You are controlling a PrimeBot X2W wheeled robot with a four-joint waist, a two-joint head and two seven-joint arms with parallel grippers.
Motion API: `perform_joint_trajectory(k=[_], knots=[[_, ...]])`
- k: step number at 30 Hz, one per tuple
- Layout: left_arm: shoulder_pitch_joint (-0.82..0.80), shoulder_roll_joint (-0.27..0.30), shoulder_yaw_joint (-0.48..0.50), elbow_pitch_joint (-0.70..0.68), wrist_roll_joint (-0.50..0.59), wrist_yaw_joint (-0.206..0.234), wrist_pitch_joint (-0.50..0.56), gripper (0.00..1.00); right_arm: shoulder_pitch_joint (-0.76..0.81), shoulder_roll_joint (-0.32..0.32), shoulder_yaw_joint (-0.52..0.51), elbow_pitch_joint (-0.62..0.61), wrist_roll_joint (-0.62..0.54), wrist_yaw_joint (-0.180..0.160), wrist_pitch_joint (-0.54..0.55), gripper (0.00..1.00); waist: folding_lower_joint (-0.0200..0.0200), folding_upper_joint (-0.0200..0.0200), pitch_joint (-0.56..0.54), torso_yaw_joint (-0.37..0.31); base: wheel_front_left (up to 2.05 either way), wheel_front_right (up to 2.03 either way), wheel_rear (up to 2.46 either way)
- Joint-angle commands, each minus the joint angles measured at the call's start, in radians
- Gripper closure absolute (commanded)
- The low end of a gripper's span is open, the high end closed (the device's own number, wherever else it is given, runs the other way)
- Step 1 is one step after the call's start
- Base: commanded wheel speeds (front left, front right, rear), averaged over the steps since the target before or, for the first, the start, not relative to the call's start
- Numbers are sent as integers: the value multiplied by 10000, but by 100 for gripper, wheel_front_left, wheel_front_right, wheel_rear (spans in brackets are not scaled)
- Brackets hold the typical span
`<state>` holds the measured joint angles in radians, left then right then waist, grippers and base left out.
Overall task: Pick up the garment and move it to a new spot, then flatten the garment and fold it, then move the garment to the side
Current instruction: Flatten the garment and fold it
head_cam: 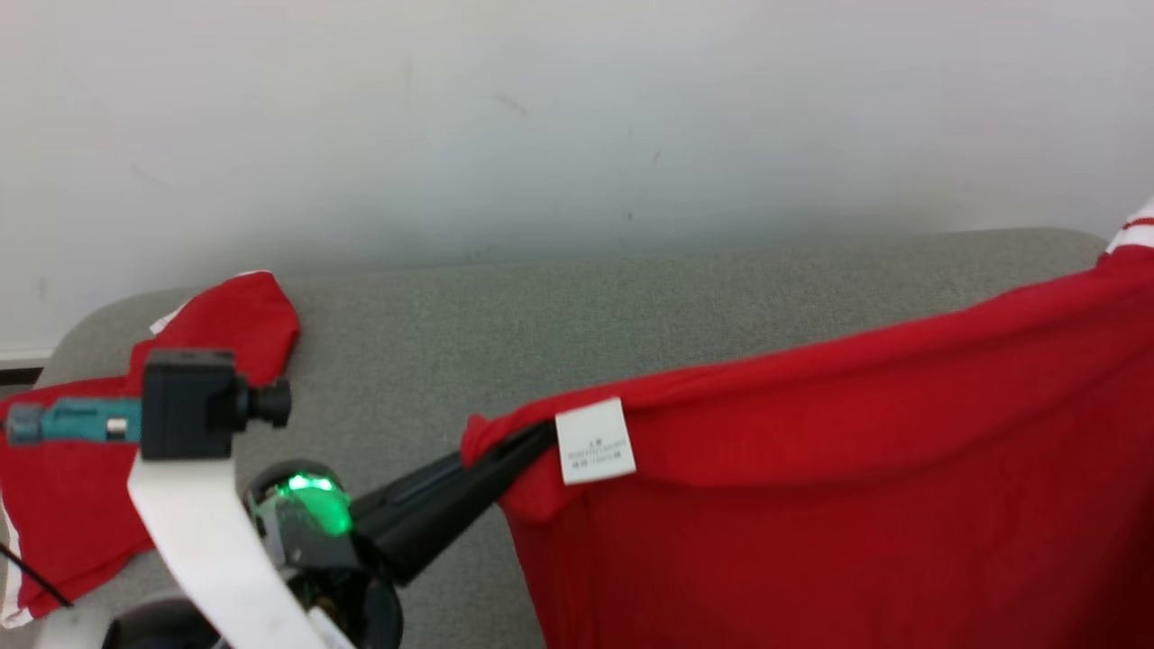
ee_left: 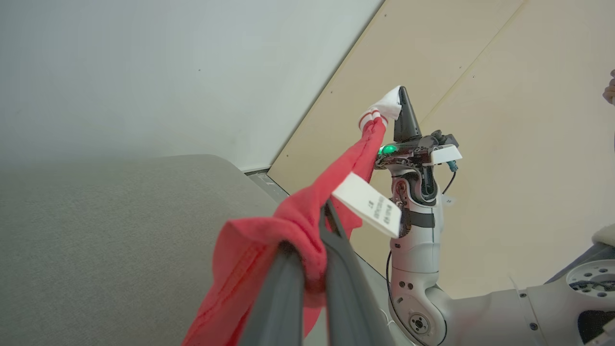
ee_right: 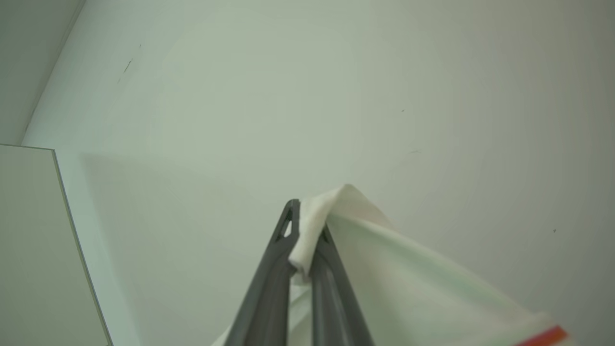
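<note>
Far left, a second red cloth [head_cam: 243, 315] lay on the table [head_cam: 631, 306], so you'd want to steer clear of it. Your left gripper [head_cam: 530, 442] was clamped on a red corner of the garment [head_cam: 811, 487], beside the label [head_cam: 595, 442]. The garment hung lifted over the table, stretched rightward. Your right gripper [ee_left: 402, 108] was pinched shut on its white cuff [ee_right: 336, 202]. My call: hold both ends level and taut as you carry it across. The left wrist view gave you that right-hand grip; the head view gave the label face and the table beneath
</note>
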<state>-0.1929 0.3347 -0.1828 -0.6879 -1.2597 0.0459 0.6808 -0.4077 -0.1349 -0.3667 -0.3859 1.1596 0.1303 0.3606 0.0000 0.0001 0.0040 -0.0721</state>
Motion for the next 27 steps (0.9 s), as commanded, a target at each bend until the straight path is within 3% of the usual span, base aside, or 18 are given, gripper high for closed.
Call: perform_joint_trajectory(k=[1, 6, 12, 18, 23, 27], knots=[[-462, 100, -3, 298, 160, 1, 83, 100, -506, 138, -55, 220, -310, 5, 179, 100, 0, -1, 451, -41, 0, 0, 0], [-2633, 237, -250, 2141, 1041, -32, 315, 100, -2557, 683, 32, 1851, -1788, 5, 816, 100, 0, -1, 1676, -40, 0, 0, 0], [-6167, -242, -867, 5290, 2617, -290, -116, 100, -5869, 817, -136, 4484, -4087, 5, 652, 100, 0, -1, 3074, 103, 0, 0, 0], [-9503, -876, -1007, 8519, 4195, -462, -1604, 100, -8963, 825, -163, 6926, -5846, 5, -371, 100, 0, -1, 4156, 146, 0, 0, 0], [-11852, -1183, -1157, 10538, 5473, -719, -3401, 100, -11125, 826, 3, 8401, -6097, 5, -1344, 100, 0, -1, 5216, 80, 0, 0, 0], [-12589, -1330, -1254, 11520, 5844, -985, -4387, 100, -11756, 833, 310, 9024, -6069, 5, -1833, 100, 0, -1, 5690, 2, 0, 0, 0]])
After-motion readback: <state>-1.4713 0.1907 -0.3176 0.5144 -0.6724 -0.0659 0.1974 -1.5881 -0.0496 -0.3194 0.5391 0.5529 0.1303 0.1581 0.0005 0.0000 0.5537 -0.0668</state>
